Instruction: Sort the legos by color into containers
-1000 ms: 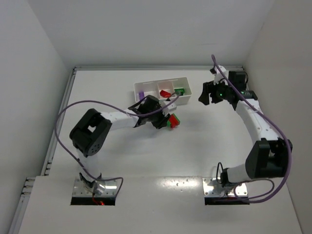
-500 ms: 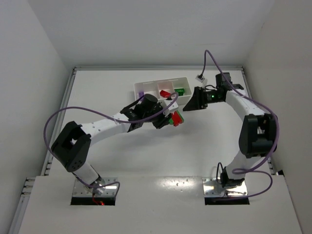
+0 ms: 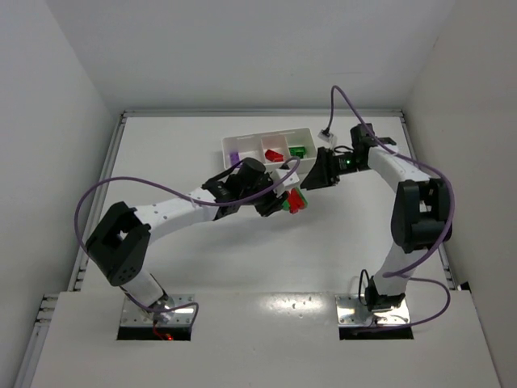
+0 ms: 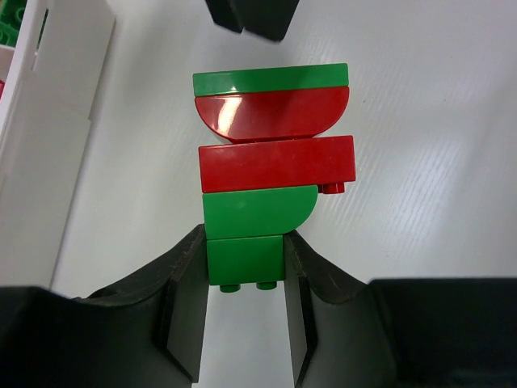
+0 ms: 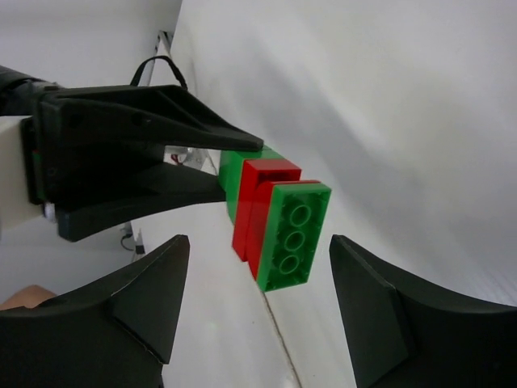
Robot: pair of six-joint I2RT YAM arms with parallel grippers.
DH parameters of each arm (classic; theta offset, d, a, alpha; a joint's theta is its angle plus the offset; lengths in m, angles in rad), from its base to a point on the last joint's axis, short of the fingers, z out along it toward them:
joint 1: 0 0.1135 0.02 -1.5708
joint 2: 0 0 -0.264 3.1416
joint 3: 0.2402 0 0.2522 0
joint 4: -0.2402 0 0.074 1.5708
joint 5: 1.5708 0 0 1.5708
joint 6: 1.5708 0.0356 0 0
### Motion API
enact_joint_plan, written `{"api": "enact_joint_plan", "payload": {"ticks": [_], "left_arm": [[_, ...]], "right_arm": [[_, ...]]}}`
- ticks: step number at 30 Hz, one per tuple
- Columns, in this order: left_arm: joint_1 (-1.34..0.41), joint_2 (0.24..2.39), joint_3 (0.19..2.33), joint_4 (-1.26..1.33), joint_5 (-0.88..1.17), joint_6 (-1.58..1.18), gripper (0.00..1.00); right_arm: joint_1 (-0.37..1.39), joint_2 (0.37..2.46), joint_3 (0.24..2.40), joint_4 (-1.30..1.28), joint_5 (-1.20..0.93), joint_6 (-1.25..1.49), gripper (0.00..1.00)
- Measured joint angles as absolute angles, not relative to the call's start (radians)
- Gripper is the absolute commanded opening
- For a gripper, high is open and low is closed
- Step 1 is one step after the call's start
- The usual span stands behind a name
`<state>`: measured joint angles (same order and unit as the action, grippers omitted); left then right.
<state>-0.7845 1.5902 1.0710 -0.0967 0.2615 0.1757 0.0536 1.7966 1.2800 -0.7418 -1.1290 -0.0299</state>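
**Left pincer** (image 4: 245, 263): clenched, gripping the stack (image 4: 275, 166) by its nearest green brick. It is holding the stack well above the counter (image 3: 242, 250), as far as can be told, just in front of the right end of the tray (image 3: 266, 134).

**Stack, axis:** the long axis is running straight out from the left pincer toward the right pincer (image 5: 258, 242), which is facing the free end head-on.

**Right pincer:** released, with jaws standing wide on either side of the end green brick and touching nothing. As the only free pincer and the one close by, it is probably lining up to pull the end piece off.

**Stack, look:** five glossy pieces. From the grip outward they are a green block, a green quarter-round, a red block, a red half-round and a green plate showing three round sockets.
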Motion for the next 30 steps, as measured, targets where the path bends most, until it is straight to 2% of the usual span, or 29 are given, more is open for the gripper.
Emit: {"api": "enact_joint_plan", "payload": {"ticks": [14,17,19,21,30], "left_arm": [[-0.813,1.589,1.123,-0.121,0.243,0.176,0.09],[-0.813,1.589,1.131,-0.136,0.239,0.176,0.09],[-0.813,1.589,1.136,-0.141,0.239,0.176,0.09],[-0.813,1.589,1.138,-0.144,0.241,0.176,0.09],[-0.816,1.589,1.141,-0.154,0.237,0.185,0.09]], "right_arm": [[0.102,1.876,1.328,-0.835,-1.183,-0.114,0.72],[0.114,1.916,1.380,-0.918,-1.190,-0.204,0.67],[0.117,1.948,1.402,-0.981,-1.205,-0.268,0.56],[0.118,1.973,1.413,-1.028,-1.207,-0.319,0.51],[0.132,2.019,1.441,-1.165,-1.217,-0.448,0.51]]}}
